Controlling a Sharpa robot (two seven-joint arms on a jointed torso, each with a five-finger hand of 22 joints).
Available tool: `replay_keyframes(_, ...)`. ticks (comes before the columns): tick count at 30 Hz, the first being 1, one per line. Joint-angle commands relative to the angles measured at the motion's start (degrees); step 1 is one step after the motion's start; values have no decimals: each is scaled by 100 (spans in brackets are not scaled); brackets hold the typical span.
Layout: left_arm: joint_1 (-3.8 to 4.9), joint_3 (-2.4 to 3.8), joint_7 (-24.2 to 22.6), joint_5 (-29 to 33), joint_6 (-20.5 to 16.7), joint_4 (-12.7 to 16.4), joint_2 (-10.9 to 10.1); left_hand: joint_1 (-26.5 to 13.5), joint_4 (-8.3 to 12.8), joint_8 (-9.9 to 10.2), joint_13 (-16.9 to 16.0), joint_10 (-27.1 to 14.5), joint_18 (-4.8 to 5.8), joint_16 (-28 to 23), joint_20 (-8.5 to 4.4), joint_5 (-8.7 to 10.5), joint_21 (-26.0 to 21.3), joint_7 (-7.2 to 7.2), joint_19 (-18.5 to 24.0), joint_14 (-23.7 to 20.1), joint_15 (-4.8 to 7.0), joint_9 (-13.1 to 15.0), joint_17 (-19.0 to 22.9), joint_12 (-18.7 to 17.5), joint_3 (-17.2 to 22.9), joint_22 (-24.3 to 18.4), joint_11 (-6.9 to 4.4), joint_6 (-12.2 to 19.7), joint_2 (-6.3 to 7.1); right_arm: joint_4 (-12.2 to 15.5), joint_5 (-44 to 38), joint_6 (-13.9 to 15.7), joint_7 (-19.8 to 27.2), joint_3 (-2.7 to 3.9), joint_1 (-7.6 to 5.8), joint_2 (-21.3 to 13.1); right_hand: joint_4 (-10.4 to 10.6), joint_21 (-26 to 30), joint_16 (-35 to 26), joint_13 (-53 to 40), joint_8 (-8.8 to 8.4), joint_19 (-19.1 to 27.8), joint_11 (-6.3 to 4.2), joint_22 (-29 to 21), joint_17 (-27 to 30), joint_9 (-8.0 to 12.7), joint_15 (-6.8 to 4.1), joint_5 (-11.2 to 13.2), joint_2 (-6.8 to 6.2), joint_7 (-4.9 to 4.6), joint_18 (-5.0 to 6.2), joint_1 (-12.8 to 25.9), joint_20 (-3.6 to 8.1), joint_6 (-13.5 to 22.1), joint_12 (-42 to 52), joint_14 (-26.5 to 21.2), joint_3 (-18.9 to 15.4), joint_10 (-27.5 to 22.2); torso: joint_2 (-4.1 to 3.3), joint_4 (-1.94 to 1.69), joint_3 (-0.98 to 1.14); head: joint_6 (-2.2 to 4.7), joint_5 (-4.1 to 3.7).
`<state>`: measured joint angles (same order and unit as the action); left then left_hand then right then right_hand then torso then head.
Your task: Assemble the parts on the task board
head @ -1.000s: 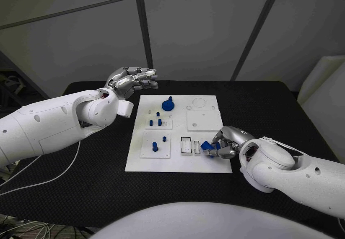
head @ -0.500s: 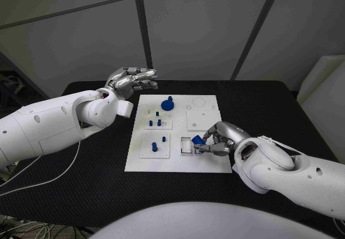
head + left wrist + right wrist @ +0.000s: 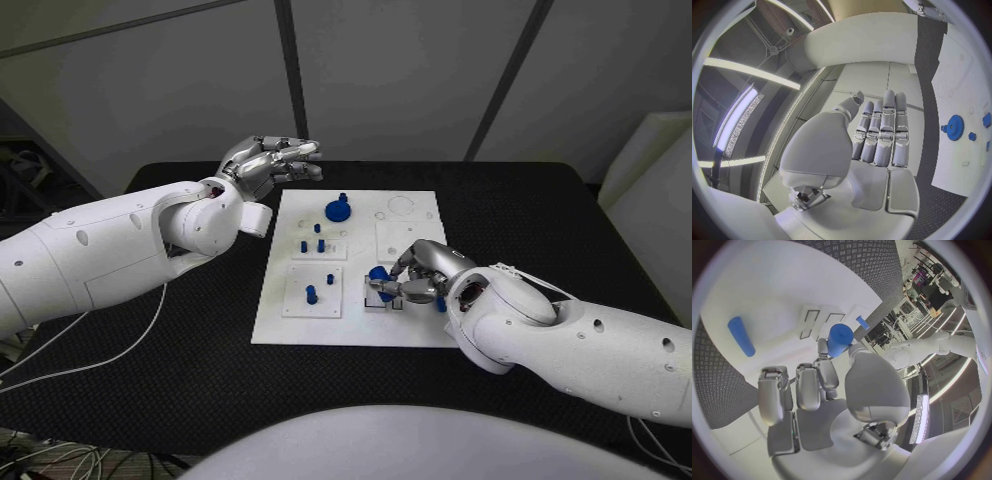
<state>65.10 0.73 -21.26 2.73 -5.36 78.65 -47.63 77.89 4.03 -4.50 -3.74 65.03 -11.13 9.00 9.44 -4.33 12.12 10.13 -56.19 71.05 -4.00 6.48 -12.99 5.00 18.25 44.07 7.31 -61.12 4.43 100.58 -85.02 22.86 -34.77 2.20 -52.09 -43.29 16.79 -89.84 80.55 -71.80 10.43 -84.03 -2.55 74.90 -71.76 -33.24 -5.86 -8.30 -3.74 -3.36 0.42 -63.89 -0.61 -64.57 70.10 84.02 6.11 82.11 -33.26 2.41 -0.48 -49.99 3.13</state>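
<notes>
Right hand (image 3: 411, 280) pinches a blue part (image 3: 379, 273) over the slots near-right on the board (image 3: 411, 330), we judge for insertion; left hand (image 3: 267, 160) loose, holding nothing (parked far-left, clear).

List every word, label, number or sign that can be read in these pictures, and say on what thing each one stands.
None: no readable text stands on anything.
The task board carries outlines and recesses, but no letters or numbers.
The blue part held by the right hand is plain.
The left hand bears no marking.
</notes>
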Motion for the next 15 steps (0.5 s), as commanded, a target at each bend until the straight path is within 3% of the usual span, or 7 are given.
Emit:
replay_keyframes(1,8,1,0,23,112,1,17,-25,2,15,1,-32,81,-25,45,27,-26,-15,-12,39,3,0,-9,-23,-28,-9,-8,6,-20,-96,105,-132,-105,5,-39,92,5,-16,53,-33,27,-597,-41,1510,-67,-272,-53,39,17,241,-42,112,44,-323,50,286,23,32,-1,2,3,-1,3)
replay_keyframes(15,8,-2,37,23,246,-2,6,-44,-16,23,3,-52,82,-56,53,19,-42,-9,-6,32,-4,-3,-12,-28,-42,-44,-2,21,-40,-237,124,-412,-346,4,-69,217,5,-16,216,-305,149,-597,-134,1510,-364,-684,-130,89,-79,349,-42,415,120,-558,295,334,-39,191,6,10,6,-1,15)
